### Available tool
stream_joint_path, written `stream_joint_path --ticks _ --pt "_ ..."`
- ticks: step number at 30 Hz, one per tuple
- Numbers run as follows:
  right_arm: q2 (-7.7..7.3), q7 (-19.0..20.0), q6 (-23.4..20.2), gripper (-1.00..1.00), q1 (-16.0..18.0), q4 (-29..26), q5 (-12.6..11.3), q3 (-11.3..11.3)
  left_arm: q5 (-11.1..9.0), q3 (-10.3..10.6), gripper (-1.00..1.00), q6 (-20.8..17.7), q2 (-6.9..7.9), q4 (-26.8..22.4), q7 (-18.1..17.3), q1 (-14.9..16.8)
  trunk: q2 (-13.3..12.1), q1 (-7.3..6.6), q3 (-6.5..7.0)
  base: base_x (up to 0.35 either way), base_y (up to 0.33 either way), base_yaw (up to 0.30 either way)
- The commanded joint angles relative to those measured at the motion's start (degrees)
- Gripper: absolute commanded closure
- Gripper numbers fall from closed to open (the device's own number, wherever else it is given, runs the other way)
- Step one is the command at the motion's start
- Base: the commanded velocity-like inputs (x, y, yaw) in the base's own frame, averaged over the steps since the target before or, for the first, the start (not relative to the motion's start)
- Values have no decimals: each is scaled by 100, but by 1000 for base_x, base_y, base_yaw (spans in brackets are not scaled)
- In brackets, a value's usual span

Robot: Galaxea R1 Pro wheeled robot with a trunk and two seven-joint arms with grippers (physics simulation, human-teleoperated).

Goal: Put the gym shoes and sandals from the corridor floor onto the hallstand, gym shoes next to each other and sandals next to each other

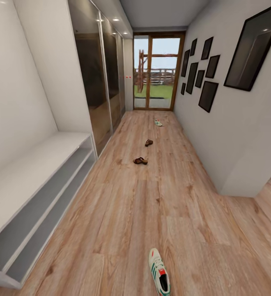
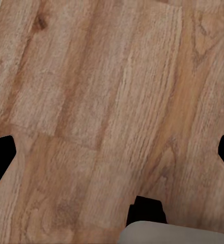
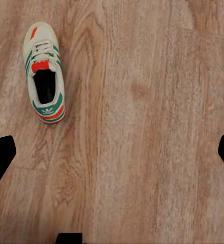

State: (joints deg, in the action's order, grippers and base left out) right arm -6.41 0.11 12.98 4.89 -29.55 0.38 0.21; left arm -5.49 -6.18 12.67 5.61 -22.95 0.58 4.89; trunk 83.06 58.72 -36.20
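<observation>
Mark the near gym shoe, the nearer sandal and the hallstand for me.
Near gym shoe (image 1: 159,276), head view, on its laces and tongue.
Nearer sandal (image 1: 140,160), head view, on its brown upper.
Hallstand (image 1: 37,158), head view, on the bench top.

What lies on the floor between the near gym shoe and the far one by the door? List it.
In the head view, two sandals lie between the near gym shoe and the far gym shoe.
</observation>
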Motion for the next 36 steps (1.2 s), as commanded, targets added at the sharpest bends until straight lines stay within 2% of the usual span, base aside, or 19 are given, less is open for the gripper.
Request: stream_joint_path --ticks 1,14,36 --pt "-1 0 19 -100 3 8 8 3 -55 11 -100 16 1 1 3 2 2 1 -5 156 -253 0" --pt "-23 -19 16 -100 3 28 32 -4 -57 11 -100 16 1 2 3 1 2 1 -5 162 -244 0" --pt "-20 -2 12 -100 3 40 23 -5 -58 11 -100 15 1 1 3 1 2 1 -5 13 -278 0"
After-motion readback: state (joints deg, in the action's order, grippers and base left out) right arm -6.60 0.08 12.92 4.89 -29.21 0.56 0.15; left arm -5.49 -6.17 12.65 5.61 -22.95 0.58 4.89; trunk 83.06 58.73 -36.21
